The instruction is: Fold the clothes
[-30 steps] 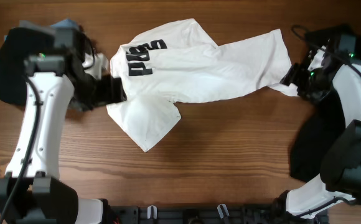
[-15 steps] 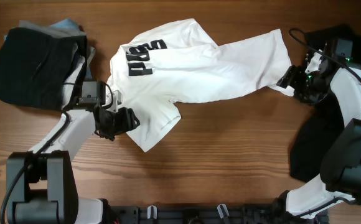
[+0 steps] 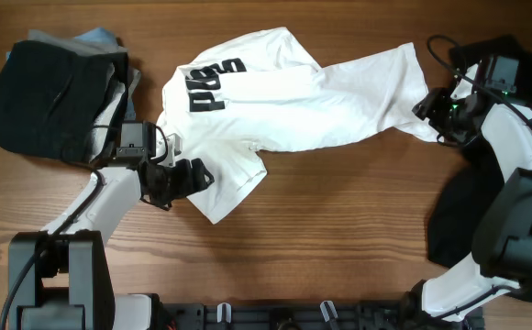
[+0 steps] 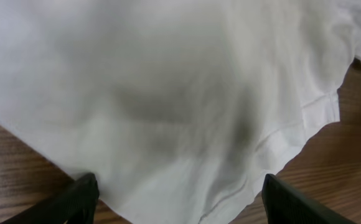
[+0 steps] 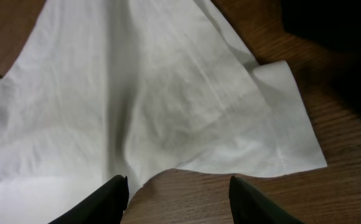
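Left fingers spread wide, released, over the shirt corner at 8 o'clock, right fingers spread too, released, shirt edge between them at 2 o'clock, shirt crumpled at 12 o'clock on the surface, black garment at 10 o'clock.

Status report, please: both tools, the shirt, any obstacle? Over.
Left tool open over white T-shirt corner. Right tool open at its opposite edge. Shirt crumpled, unfolded. Black garment off to the side, not blocking.
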